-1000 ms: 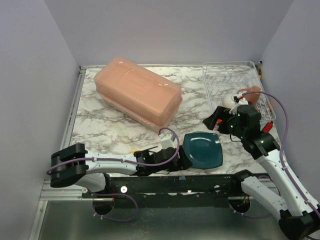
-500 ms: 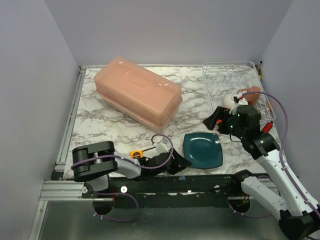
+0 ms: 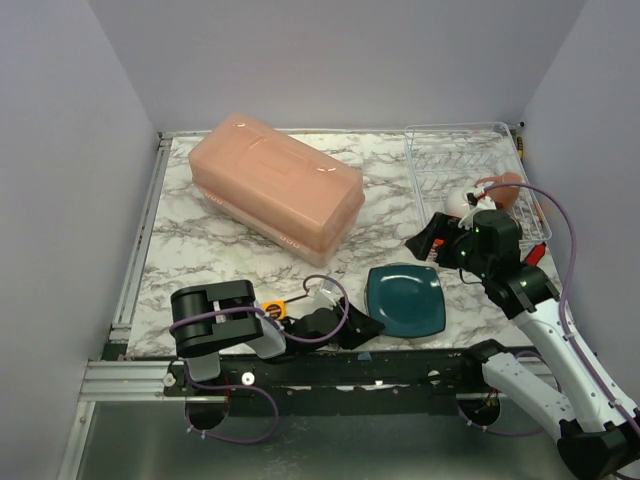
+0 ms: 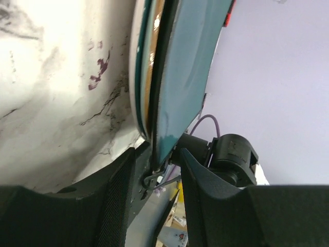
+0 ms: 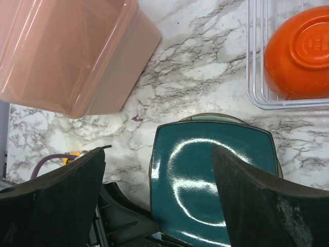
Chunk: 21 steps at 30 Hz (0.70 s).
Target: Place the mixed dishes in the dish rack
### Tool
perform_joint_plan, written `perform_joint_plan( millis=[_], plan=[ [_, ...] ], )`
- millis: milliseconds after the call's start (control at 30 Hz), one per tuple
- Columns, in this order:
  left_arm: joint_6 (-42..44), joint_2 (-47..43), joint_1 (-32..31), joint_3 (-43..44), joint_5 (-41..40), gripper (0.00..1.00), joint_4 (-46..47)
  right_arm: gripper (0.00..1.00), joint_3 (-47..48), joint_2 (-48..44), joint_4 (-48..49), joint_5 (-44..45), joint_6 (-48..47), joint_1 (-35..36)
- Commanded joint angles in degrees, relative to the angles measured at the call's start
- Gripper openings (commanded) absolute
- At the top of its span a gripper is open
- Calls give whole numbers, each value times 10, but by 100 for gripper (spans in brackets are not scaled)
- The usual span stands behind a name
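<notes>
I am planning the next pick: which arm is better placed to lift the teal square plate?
Left. The left gripper straddles the edge of the teal square plate; the right gripper hangs open, higher, near the white wire dish rack.

Plain lilac-grey walls close the scene: a back wall (image 3: 340,60), a left wall (image 3: 60,200) and a right wall (image 3: 590,90); between them stands a table (image 3: 200,250) with a white, grey-veined marble top; a metal rail (image 3: 110,380) runs along its near edge; below lies a dull grey surface (image 3: 130,440), perhaps the floor; the light is soft and even.
</notes>
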Motion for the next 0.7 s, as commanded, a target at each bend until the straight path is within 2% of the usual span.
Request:
perform_joint_plan(
  millis=[0, 167, 333, 533, 667],
  plan=[
    [15, -19, 12, 13, -7, 39, -14, 87, -7, 1, 12, -1, -8, -1],
    [25, -23, 15, 15, -7, 30, -21, 87, -7, 0, 10, 0, -8, -1],
    [60, -54, 20, 18, -1, 12, -45, 87, -6, 3, 9, -2, -8, -1],
    [120, -149, 20, 30, -16, 1, -170, 87, 1, 10, 10, -8, -10, -1],
    [134, -193, 20, 31, -17, 0, -220, 87, -9, 22, 11, -13, -5, -1]
  ],
)
